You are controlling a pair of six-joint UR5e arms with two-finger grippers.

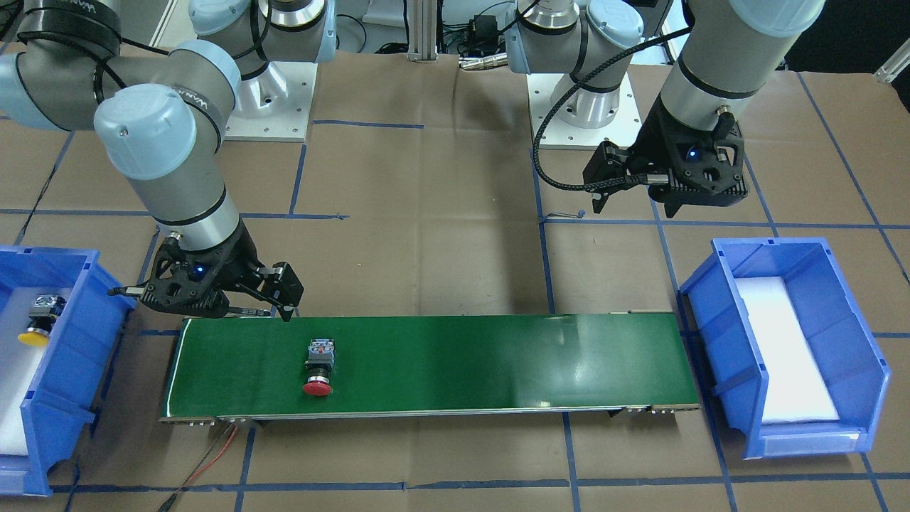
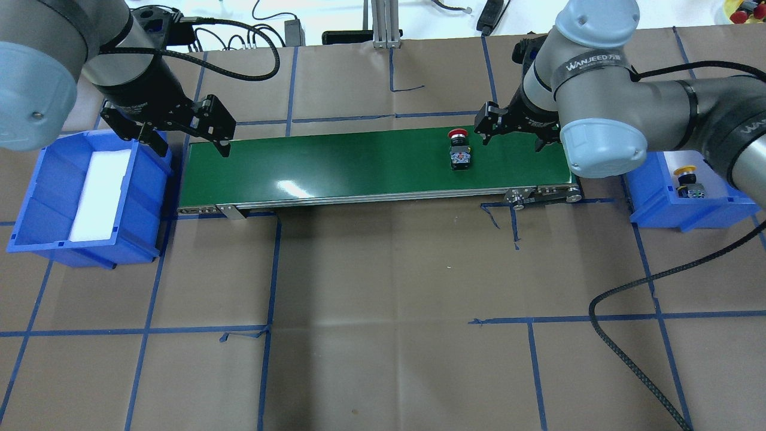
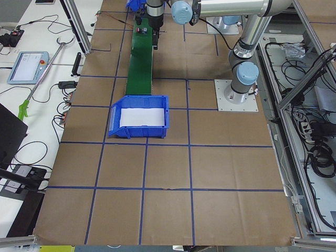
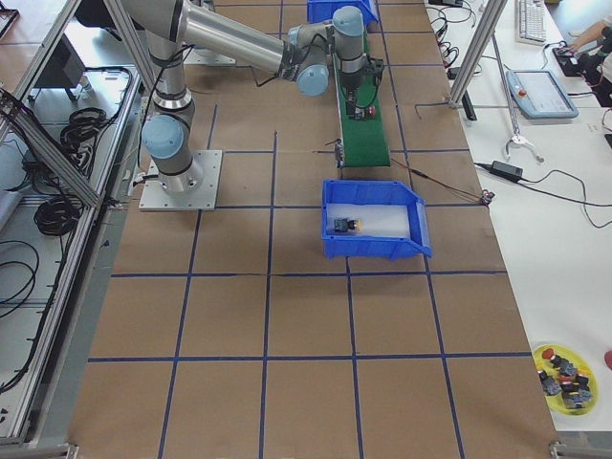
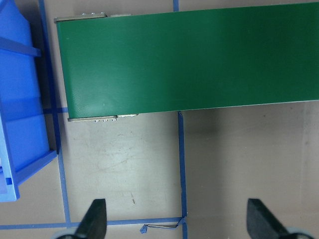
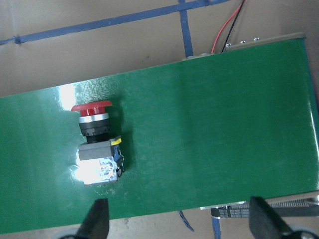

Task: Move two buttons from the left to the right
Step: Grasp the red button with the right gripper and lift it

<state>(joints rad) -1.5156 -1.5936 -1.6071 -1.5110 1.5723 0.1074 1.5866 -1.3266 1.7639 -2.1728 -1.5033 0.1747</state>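
The red-capped button [image 2: 459, 149] lies on its side on the green conveyor belt [image 2: 359, 167], near the belt's right end. It also shows in the front view [image 1: 318, 366] and the right wrist view [image 6: 97, 144]. My right gripper [image 2: 513, 140] hovers open and empty just right of it, over the belt's far edge. The yellow-capped button [image 2: 688, 178] lies in the right blue bin [image 2: 658, 209] and shows in the front view [image 1: 39, 323]. My left gripper [image 2: 192, 146] is open and empty above the belt's left end, beside the left blue bin [image 2: 146, 191].
The left bin holds only a white foam pad [image 2: 99, 194]. Red and black wires [image 1: 213, 455] trail from the belt's right end. A yellow dish of spare buttons [image 4: 564, 368] sits at the table's corner. Brown paper with blue tape lines covers the table.
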